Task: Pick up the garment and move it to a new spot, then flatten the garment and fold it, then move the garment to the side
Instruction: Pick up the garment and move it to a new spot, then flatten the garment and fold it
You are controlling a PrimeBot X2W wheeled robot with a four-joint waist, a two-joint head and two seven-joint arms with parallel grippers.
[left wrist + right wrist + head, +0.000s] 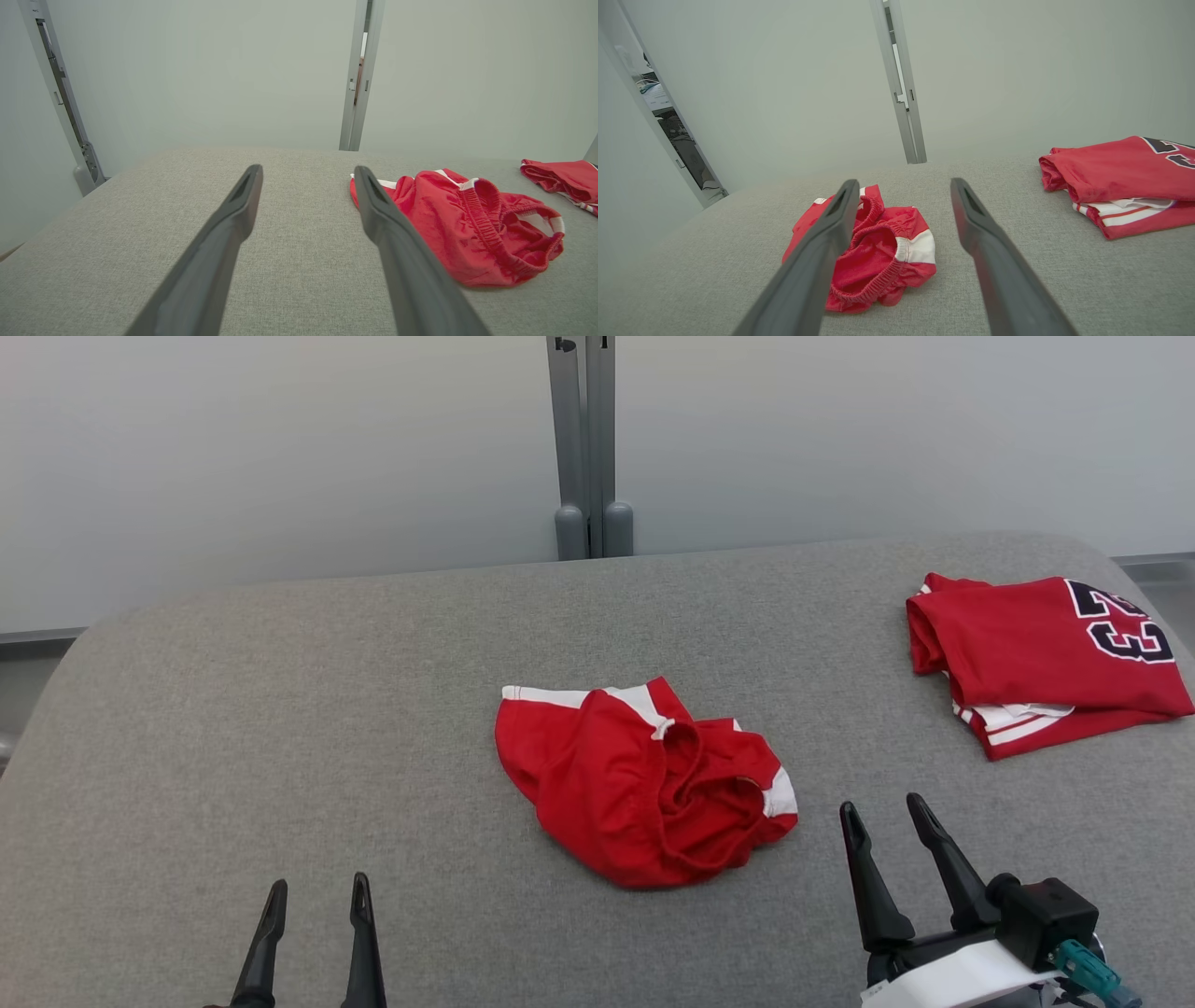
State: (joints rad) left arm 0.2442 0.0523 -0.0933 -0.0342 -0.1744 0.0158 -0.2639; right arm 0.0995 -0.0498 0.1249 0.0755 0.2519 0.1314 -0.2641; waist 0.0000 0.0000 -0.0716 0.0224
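Note:
A crumpled red garment (pixel 644 784) with white trim and an elastic waistband lies in a heap at the middle of the grey padded table (pixel 280 709). It also lies to the right in the left wrist view (pixel 472 228) and left of centre in the right wrist view (pixel 878 242). My left gripper (pixel 317 891) stands open at the lower left, well short of the garment, nothing between its fingers. My right gripper (pixel 882 807) is open at the lower right, just right of the garment and apart from it.
A folded red jersey (pixel 1041 658) with black and white numbers lies at the table's far right (pixel 1120 182). A grey post (pixel 588 448) stands against the pale wall behind the table. The table's corners are rounded.

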